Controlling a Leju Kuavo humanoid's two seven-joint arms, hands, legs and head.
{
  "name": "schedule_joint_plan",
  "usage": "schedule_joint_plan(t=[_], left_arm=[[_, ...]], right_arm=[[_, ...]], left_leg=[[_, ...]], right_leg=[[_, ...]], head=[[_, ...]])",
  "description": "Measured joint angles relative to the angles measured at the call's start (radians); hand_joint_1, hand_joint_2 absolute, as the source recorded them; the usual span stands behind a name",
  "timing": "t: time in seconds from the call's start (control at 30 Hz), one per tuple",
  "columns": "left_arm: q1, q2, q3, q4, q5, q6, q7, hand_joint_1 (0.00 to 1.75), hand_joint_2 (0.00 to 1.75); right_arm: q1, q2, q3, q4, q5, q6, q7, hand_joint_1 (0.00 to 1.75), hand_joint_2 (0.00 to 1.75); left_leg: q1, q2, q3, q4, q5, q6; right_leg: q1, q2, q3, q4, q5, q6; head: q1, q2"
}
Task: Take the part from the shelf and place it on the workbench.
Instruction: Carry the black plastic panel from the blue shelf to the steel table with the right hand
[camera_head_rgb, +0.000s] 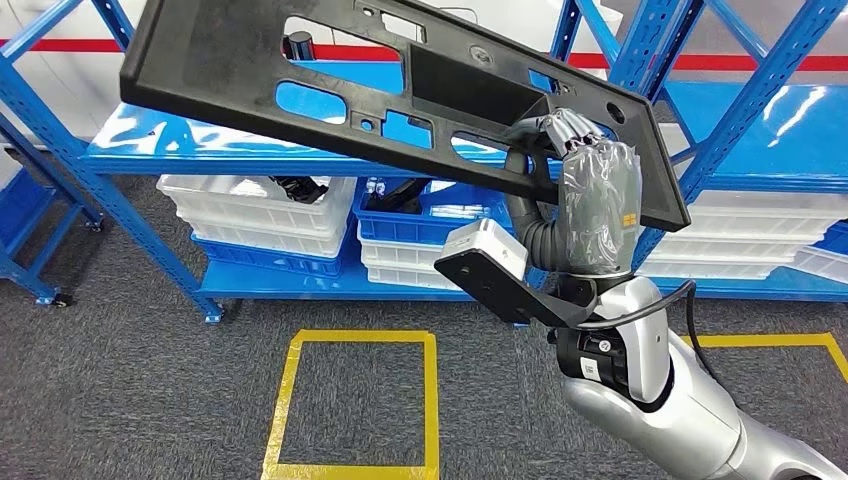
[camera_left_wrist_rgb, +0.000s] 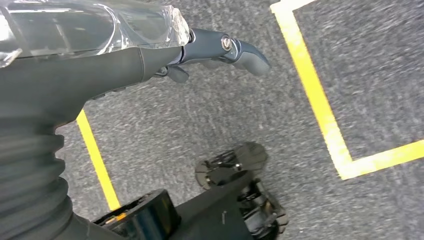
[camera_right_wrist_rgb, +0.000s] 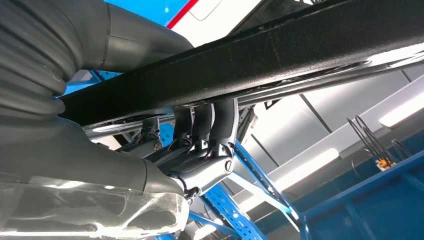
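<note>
**Part lifted off the shelf, workbench drop still to come**

Head view: the right hand (camera_head_rgb: 570, 150) grips a long black plastic panel (camera_head_rgb: 300, 75) near one end, its fingers (camera_head_rgb: 548, 128) hooked through one of the cut-outs. The panel hangs in the air, tilted, in front of the blue steel shelf (camera_head_rgb: 150, 150), clear of the shelf board. White and blue bins (camera_head_rgb: 255, 215) sit on the lower level. A yellow taped square (camera_head_rgb: 355, 405) marks the grey carpet below. No counter can be seen here.

Left wrist view: the left hand (camera_left_wrist_rgb: 220, 50) hangs over the carpet (camera_left_wrist_rgb: 210, 115) with its fingers stretched out loosely and nothing in them; yellow floor tape (camera_left_wrist_rgb: 320, 100) runs alongside.

Right wrist view: the dark fingers (camera_right_wrist_rgb: 210, 125) curl up and over the panel's edge, with the thumb on the opposite face, a firm hold.

By my reading, the pick is done. What remains is carrying the panel to the workbench and setting it down; with a one-ended grip, the long free end may swing.
</note>
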Motion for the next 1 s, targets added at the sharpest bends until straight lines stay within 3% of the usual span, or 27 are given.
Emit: schedule_joint_plan(t=[0.07,0.13,0.2,0.27,0.3,0.37,0.43,0.47,0.5,0.53,0.63,0.7,0.8,0.87,0.93,0.97,1.0], left_arm=[[0.000,0.000,0.000,0.000,0.000,0.000,0.001,0.00,1.75],[0.000,0.000,0.000,0.000,0.000,-0.001,0.002,0.00,1.75],[-0.001,0.000,0.000,0.000,-0.001,-0.002,0.005,0.00,1.75],[-0.001,0.000,-0.001,0.000,-0.001,-0.002,0.009,0.00,1.75],[-0.001,0.000,-0.001,0.000,-0.001,-0.002,0.012,0.00,1.75],[0.000,0.001,-0.001,0.000,-0.001,-0.002,0.015,0.00,1.75],[0.000,0.001,-0.001,0.000,0.000,-0.002,0.016,0.00,1.75],[0.000,0.001,-0.001,0.000,0.000,-0.002,0.017,0.00,1.75],[0.001,0.001,-0.001,0.000,0.001,-0.002,0.017,0.00,1.75],[0.001,0.002,-0.002,0.000,0.002,-0.001,0.017,0.00,1.75],[-0.001,0.004,-0.002,0.000,0.006,0.000,0.017,0.00,1.75],[-0.003,0.005,-0.002,0.000,0.008,0.002,0.017,0.00,1.75],[-0.002,0.005,-0.002,0.000,0.014,0.005,0.016,0.00,1.75],[-0.002,0.006,-0.002,0.000,0.017,0.006,0.016,0.00,1.75],[-0.002,0.006,-0.002,0.000,0.018,0.006,0.016,0.00,1.75],[-0.002,0.006,-0.002,0.000,0.020,0.006,0.016,0.00,1.75],[-0.001,0.006,-0.002,0.000,0.021,0.006,0.016,0.00,1.75]], right_arm=[[0.001,0.000,0.000,0.000,0.000,0.000,0.000,1.75,1.75],[-0.001,0.001,0.000,0.000,0.000,0.000,0.000,1.75,1.75],[-0.003,0.002,0.000,0.000,0.000,0.000,0.000,1.75,1.75],[-0.004,0.002,0.000,0.001,-0.001,0.000,0.000,1.75,1.75],[-0.005,0.004,0.000,0.001,-0.002,0.000,0.000,1.75,1.75],[-0.006,0.006,0.000,0.002,-0.004,0.000,0.000,1.75,1.75],[-0.005,0.009,0.001,0.004,-0.006,0.000,0.000,1.75,1.75],[-0.005,0.010,0.001,0.004,-0.006,0.000,0.000,1.75,1.75],[-0.004,0.010,0.001,0.005,-0.006,0.000,0.000,1.75,1.75],[-0.004,0.011,0.001,0.005,-0.006,0.000,0.000,1.75,1.75],[-0.004,0.011,0.001,0.005,-0.006,0.000,0.000,1.75,1.75],[-0.005,0.012,0.001,0.005,-0.006,0.000,0.000,1.75,1.75],[-0.005,0.013,0.001,0.005,-0.007,0.000,0.000,1.75,1.75],[-0.005,0.012,0.000,0.006,-0.007,-0.001,0.000,1.75,1.75],[-0.005,0.013,0.000,0.007,-0.008,-0.001,0.000,1.75,1.75],[-0.004,0.013,0.000,0.009,-0.008,-0.001,0.000,1.75,1.75],[-0.003,0.013,0.000,0.010,-0.009,-0.001,0.000,1.75,1.75]], left_leg=[[-0.003,-0.001,-0.015,0.001,0.013,-0.002],[-0.007,-0.002,-0.024,0.002,0.024,-0.008],[-0.007,-0.002,-0.029,0.003,0.035,-0.020],[-0.005,-0.002,-0.033,0.006,0.040,-0.032],[-0.004,-0.002,-0.040,0.018,0.028,-0.038],[0.001,-0.002,-0.076,0.105,-0.043,-0.051],[0.004,-0.002,-0.127,0.250,-0.129,-0.061],[0.005,-0.002,-0.144,0.308,-0.152,-0.064],[0.005,-0.002,-0.140,0.326,-0.151,-0.066],[0.005,-0.002,-0.116,0.305,-0.135,-0.066],[0.003,-0.002,0.033,0.078,-0.066,-0.054],[-0.003,-0.003,0.078,-0.004,-0.056,-0.039],[-0.001,-0.001,0.065,-0.008,-0.042,-0.021],[0.003,0.001,0.052,-0.011,-0.027,-0.008],[0.001,0.002,0.034,-0.009,-0.014,-0.001],[0.000,0.002,0.025,-0.008,-0.007,0.000],[-0.001,0.002,0.015,-0.007,-0.001,0.000]], right_leg=[[0.001,0.000,0.086,-0.115,0.054,-0.008],[0.007,0.000,0.187,-0.269,0.083,-0.019],[0.015,0.000,0.224,-0.336,0.084,-0.027],[0.016,-0.001,0.216,-0.337,0.095,-0.036],[0.013,-0.003,0.210,-0.338,0.102,-0.042],[0.008,-0.005,0.194,-0.341,0.120,-0.053],[0.008,-0.005,0.173,-0.340,0.135,-0.057],[0.008,-0.005,0.162,-0.339,0.142,-0.057],[0.008,-0.005,0.152,-0.339,0.150,-0.056],[0.008,-0.005,0.142,-0.338,0.157,-0.054],[0.010,-0.005,0.125,-0.336,0.172,-0.044],[0.012,-0.005,0.119,-0.335,0.182,-0.035],[0.012,-0.005,0.106,-0.325,0.182,-0.019],[0.010,-0.003,0.073,-0.251,0.121,-0.011],[0.008,-0.003,0.019,-0.105,0.032,-0.007],[0.008,-0.003,0.000,-0.043,0.005,-0.005],[0.008,-0.003,-0.003,-0.014,-0.002,-0.005]], head=[[0.001,0.000],[0.000,0.000],[0.000,0.000],[0.001,0.000],[0.001,0.000],[0.000,0.000],[-0.002,0.000],[-0.002,0.000],[-0.002,0.000],[-0.002,0.000],[-0.001,0.000],[0.000,0.000],[0.002,0.000],[0.005,0.000],[0.008,0.000],[0.008,0.000],[0.008,0.000]])
